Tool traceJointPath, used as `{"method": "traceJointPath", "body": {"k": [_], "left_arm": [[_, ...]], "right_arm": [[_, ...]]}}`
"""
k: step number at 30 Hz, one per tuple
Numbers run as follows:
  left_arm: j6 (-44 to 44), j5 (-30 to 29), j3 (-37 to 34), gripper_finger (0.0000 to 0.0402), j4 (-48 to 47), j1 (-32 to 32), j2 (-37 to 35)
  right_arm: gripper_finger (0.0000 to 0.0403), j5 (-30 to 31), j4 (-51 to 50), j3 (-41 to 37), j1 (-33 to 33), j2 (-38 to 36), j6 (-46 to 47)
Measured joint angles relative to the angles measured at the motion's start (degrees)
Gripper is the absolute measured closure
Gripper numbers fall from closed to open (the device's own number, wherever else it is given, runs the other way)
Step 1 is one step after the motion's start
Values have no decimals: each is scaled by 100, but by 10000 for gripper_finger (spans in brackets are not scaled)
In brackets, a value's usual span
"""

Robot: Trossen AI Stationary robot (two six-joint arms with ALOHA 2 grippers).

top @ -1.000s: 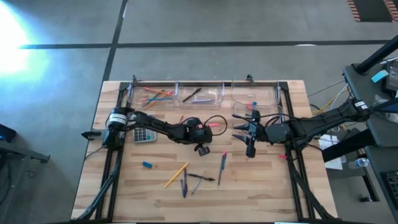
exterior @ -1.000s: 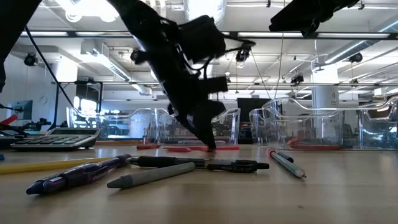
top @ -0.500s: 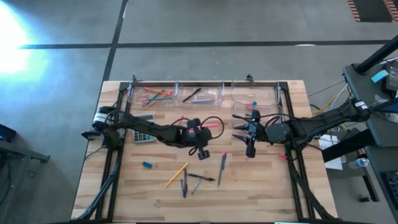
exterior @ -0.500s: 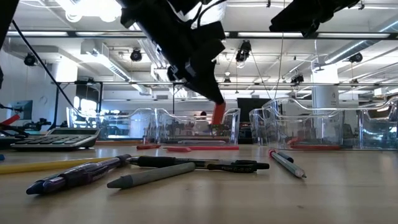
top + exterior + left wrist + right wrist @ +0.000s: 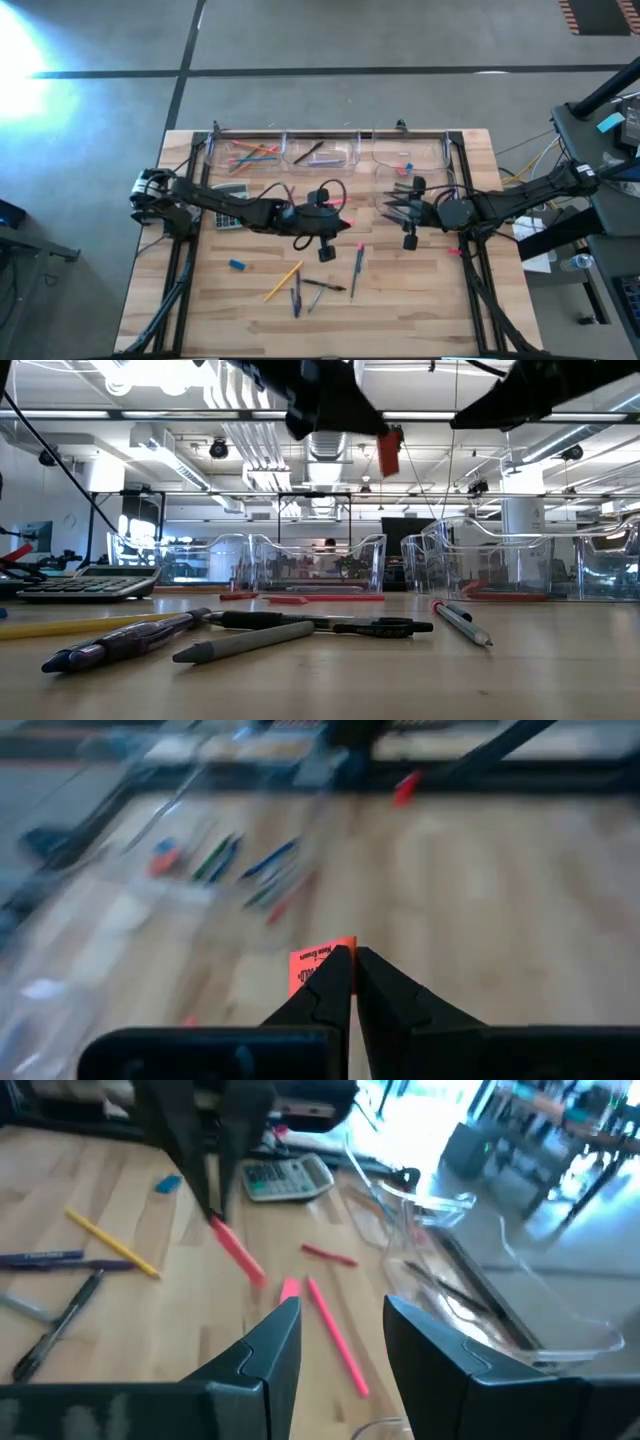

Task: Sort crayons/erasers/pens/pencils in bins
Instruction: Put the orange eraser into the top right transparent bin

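My left gripper (image 5: 343,214) is high over the table's middle, shut on a red eraser (image 5: 238,1252) with printed lettering. My right gripper (image 5: 386,207) hovers open to its right and holds nothing. Clear bins (image 5: 322,151) line the far edge; one holds coloured pencils (image 5: 250,155), one dark pens (image 5: 312,152). Pens (image 5: 322,287), a yellow pencil (image 5: 283,281), a grey pen with a pink end (image 5: 357,262) and a blue eraser (image 5: 236,265) lie flat on the near half. My left gripper pinches the red eraser by its upper end (image 5: 216,1222) between the tips of its two fingers. The eraser slants down below the fingers and hangs clear of the table (image 5: 388,453).
A grey calculator (image 5: 232,215) lies under the left arm. A pink pencil, a small pink eraser and a short red stick (image 5: 328,1257) lie on the wood between the grippers. A further clear bin (image 5: 470,1280) stands close to my right gripper.
My left gripper has risen from the tabletop with the red eraser and tipped up toward level. The eraser is now lifted well clear of the table.
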Motion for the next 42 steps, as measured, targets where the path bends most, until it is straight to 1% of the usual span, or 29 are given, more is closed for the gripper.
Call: {"method": "traceJointPath", "body": {"k": [3,6,8,11,15,19,21,23,27,32,36,42], "left_arm": [[113,449,-56,401,455,-9,-48],[115,658,-222,401,814,4,-74],[109,801,-352,401,1067,10,-107],[104,877,-419,401,1219,11,-174],[104,889,-419,401,1329,11,-209],[105,916,-419,401,1322,11,-229],[105,918,-419,401,1317,11,-231],[104,916,-419,401,1316,11,-229],[108,916,-413,401,1324,11,-229],[109,916,-408,401,1309,11,-231],[110,916,-404,401,1267,7,-231],[110,962,-404,401,1250,7,-231]], "right_arm": [[268,-213,669,-497,-86,-277,-267],[267,-979,1385,-907,-165,-444,-594],[261,-1344,1800,-1135,-175,-450,-723],[236,-1464,2101,-1278,-186,-324,-831],[182,-1469,2261,-1165,-186,127,-684],[131,-1462,2406,-768,-189,775,-759],[116,-1460,2427,-535,-190,1099,-787],[110,-1456,2417,-348,-196,1423,-753],[122,-1440,2389,-39,-210,2029,-676],[168,-1440,2404,285,-210,2504,-715],[210,-1440,2341,365,-210,2545,-724],[264,-1530,2245,300,-212,2291,-681]]}}
